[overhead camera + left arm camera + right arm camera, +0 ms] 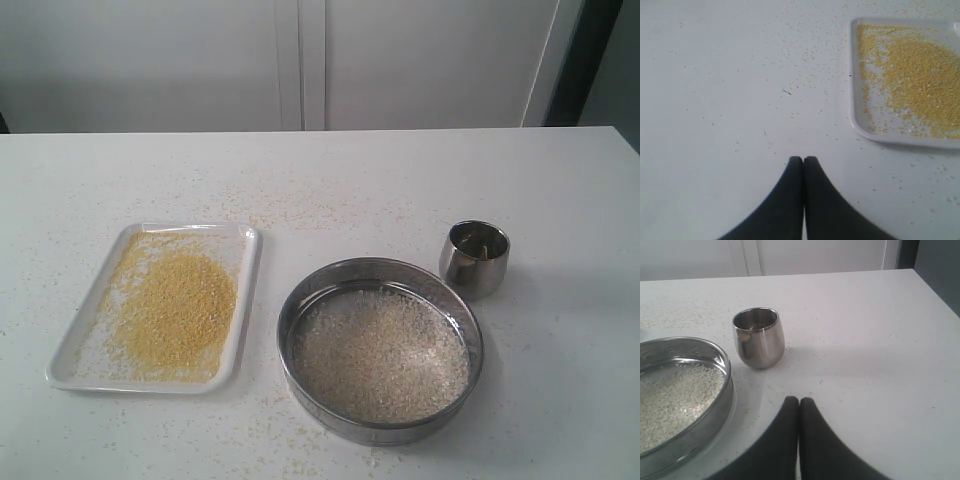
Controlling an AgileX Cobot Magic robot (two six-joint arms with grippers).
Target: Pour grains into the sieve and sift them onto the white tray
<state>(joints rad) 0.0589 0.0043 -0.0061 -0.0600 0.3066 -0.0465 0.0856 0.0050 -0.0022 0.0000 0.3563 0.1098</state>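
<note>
The steel-rimmed sieve (380, 349) rests on the table right of centre, its mesh covered with coarse whitish grains (380, 355). Left of it lies the white tray (250, 290), holding a spread of fine yellow meal (175, 305). Neither arm shows in the exterior view. In the left wrist view my left gripper (803, 159) is shut and empty above bare table, apart from the tray (858, 125). In the right wrist view my right gripper (799, 400) is shut and empty, beside the sieve (715, 415) and short of the steel cup (759, 338).
The small rounded steel cup (474, 259) stands upright just behind and right of the sieve, with almost nothing in it. Stray specks dot the tabletop around the tray and sieve. A white wall panel runs behind the table's far edge.
</note>
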